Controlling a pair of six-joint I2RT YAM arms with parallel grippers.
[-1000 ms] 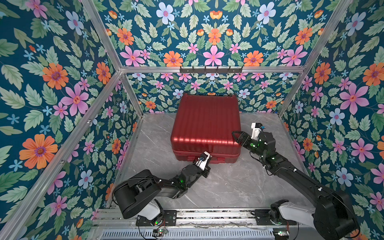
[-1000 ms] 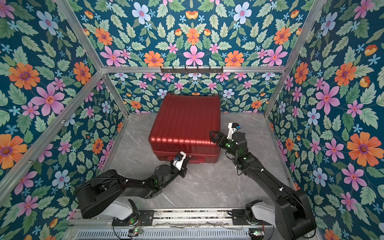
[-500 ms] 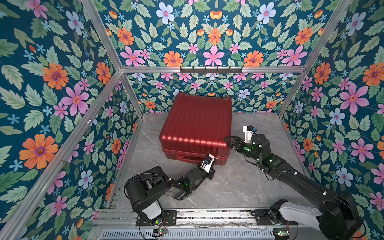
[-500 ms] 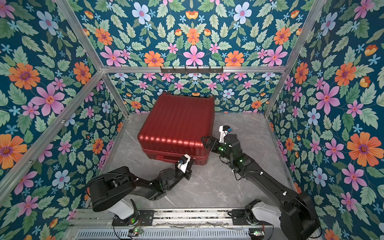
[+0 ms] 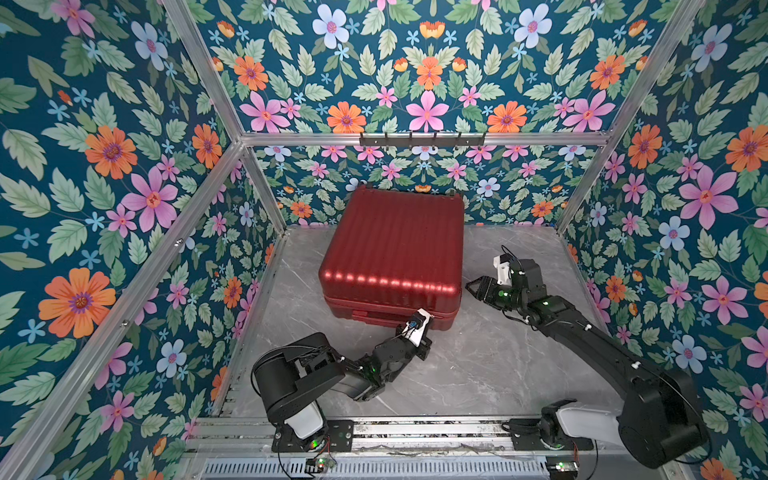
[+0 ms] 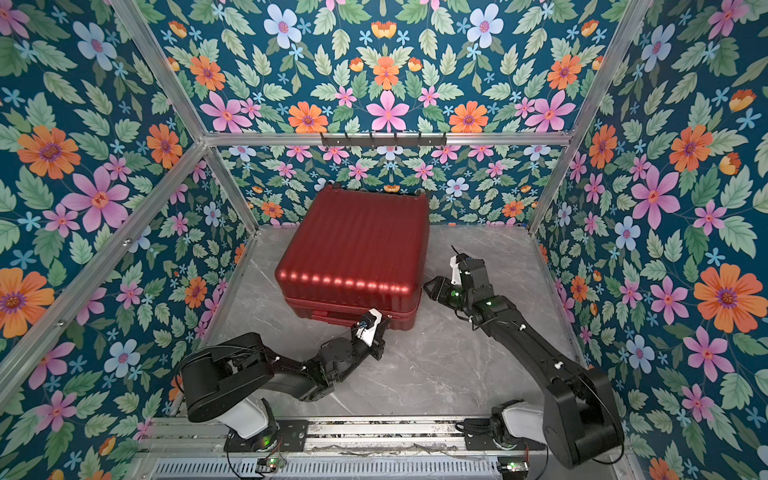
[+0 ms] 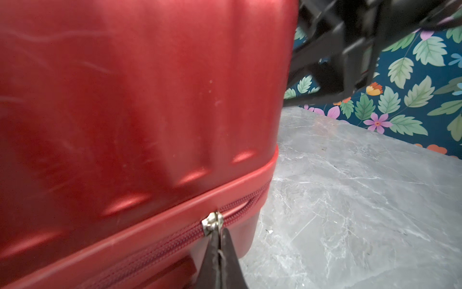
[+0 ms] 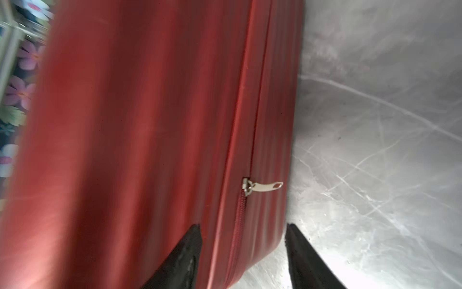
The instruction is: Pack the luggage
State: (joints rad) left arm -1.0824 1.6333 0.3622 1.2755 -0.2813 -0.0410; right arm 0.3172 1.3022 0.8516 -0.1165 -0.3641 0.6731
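Observation:
The luggage is a dark-red ribbed suitcase lying flat and closed on the floor, turned slightly askew. My left gripper is at its front side near the right corner, shut on the pull of a silver zipper slider. My right gripper hovers just off the suitcase's right side, jaws apart and holding nothing. In the right wrist view a second zipper slider with a free silver pull sits on the seam ahead of the fingers.
Grey marble floor lies in front and to the right of the suitcase. Floral walls with aluminium posts close in three sides, and a hook rail runs along the back wall. The arms' base rail spans the front edge.
The suitcase has slid left and turned a little. My left gripper moved right along the front seam with the zipper. My right gripper moved down and its jaws narrowed.

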